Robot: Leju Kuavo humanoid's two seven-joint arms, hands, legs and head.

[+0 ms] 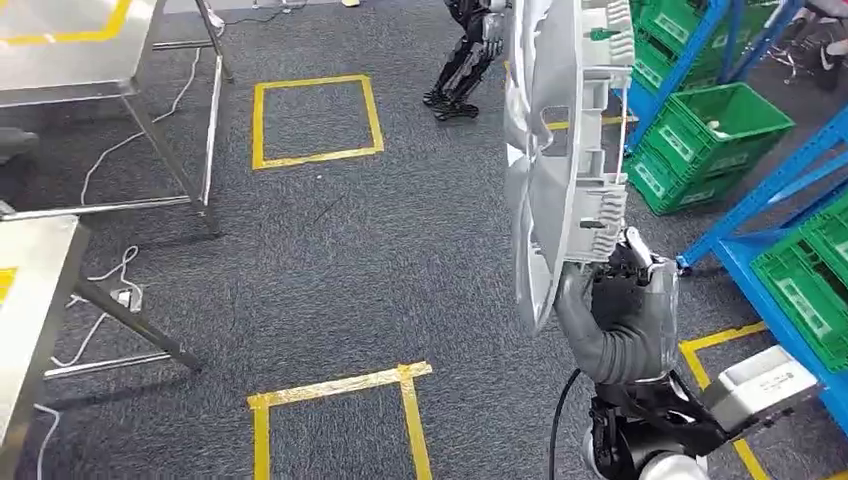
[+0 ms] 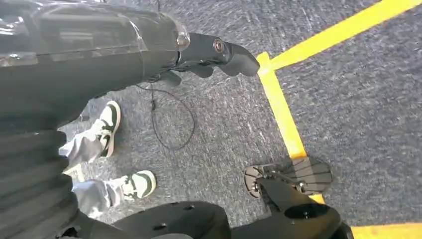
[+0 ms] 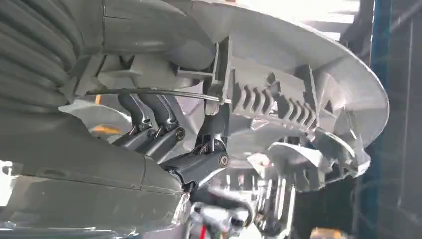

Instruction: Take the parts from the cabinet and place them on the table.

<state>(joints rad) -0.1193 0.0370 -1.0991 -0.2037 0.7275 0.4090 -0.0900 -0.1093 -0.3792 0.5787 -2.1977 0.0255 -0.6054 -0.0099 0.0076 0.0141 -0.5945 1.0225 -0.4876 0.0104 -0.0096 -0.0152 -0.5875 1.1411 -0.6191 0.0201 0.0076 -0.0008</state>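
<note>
Glossy silver plastic part (image 1: 560, 150) (ribbed), rough grey carpet (image 1: 400, 230), brushed metal table (image 1: 35, 290)

no readable text anywhere; white labels on green crates (image 1: 730, 125) too blurred.

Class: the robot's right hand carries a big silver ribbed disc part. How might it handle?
The silver part looks like rigid moulded plastic, so probably stiff and fairly light. Held upright by its lower edge in the right hand, it may tend to tip. Its thin ribs could be fragile.
</note>
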